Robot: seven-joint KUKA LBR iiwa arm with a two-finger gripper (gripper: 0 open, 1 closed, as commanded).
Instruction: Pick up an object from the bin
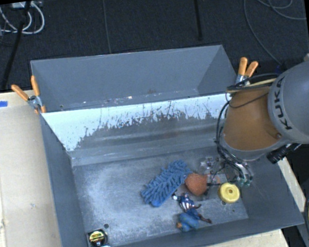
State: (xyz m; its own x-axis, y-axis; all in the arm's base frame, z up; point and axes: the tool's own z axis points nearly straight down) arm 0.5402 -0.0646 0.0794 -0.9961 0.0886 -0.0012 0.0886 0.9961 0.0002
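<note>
My gripper [225,172] hangs low at the right side of the bin floor, mostly hidden under the arm's orange cover. Just to its left lies an orange-brown ball [195,184], close to or touching the gripper; I cannot tell which. A yellow round disc-like thing [229,193] lies directly below the gripper in the view. Left of the ball sprawls a blue fuzzy cloth-like duster [165,182].
A small blue toy figure [188,219] lies near the front wall, with another small blue and white piece [184,202] just above it. A yellow and black tape measure [98,239] sits in the front left corner. The right wall stands close beside the gripper.
</note>
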